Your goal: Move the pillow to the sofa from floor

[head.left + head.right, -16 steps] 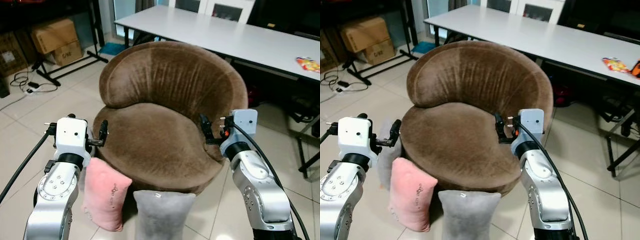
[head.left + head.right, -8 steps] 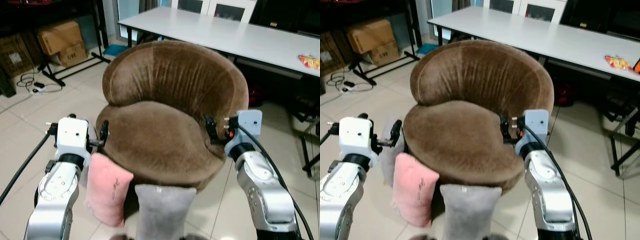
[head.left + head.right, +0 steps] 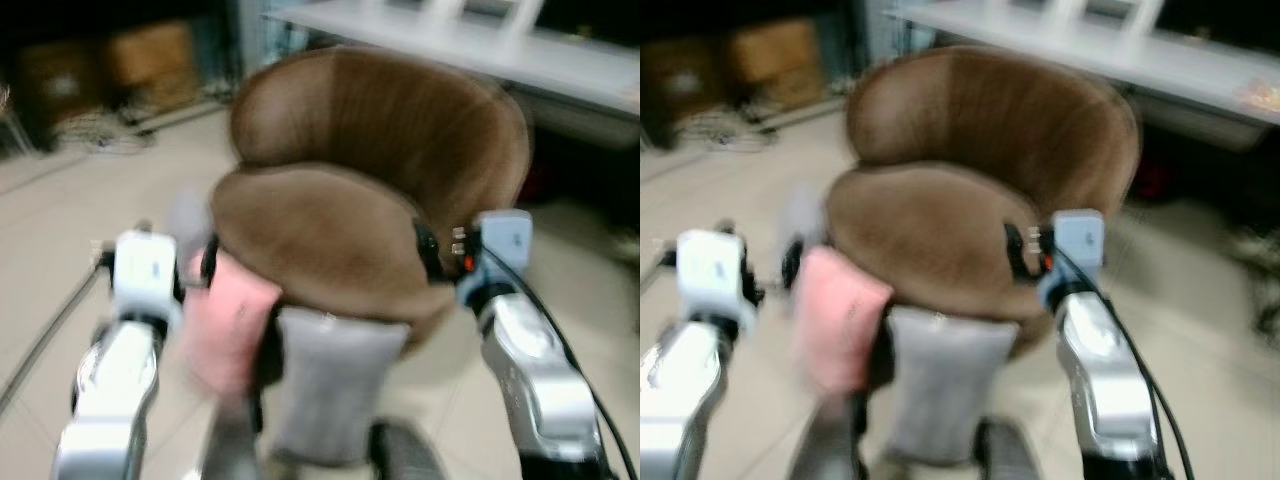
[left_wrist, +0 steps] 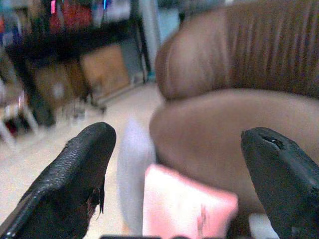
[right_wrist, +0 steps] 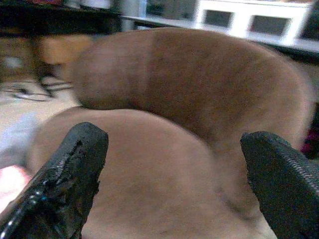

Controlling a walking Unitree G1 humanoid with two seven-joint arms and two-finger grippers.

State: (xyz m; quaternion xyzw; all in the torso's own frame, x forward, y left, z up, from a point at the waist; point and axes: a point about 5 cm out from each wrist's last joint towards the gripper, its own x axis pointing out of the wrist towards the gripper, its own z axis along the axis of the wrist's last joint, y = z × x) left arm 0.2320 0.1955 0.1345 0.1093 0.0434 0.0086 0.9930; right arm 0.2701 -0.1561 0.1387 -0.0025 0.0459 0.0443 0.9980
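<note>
Room: pale tiled floor [image 3: 60, 260], with a long white table [image 3: 560, 60] behind and cardboard boxes [image 3: 150, 55] at the back left; the whole picture is now blurred and has shifted since half a second ago, so the camera has moved, not the things.
Sofa: round brown sofa [image 3: 380, 170] in the middle, seat bare, sitting larger and higher in the picture than before.
Grey pillow: grey pillow [image 3: 330, 370] upright on the floor, leaning against the sofa's front edge.
Pink pillow: pink pillow [image 3: 230, 325] on the floor beside it, at the sofa's front-left edge, touching the sofa.
Third pillow: pale pillow [image 4: 132, 174] behind the pink one, against the sofa's left side.
Left gripper: left gripper [image 4: 174, 169] spread wide, holding nothing, just beside the pink pillow.
Right gripper: right gripper [image 5: 169, 174] spread wide, holding nothing, at the sofa's right edge.
</note>
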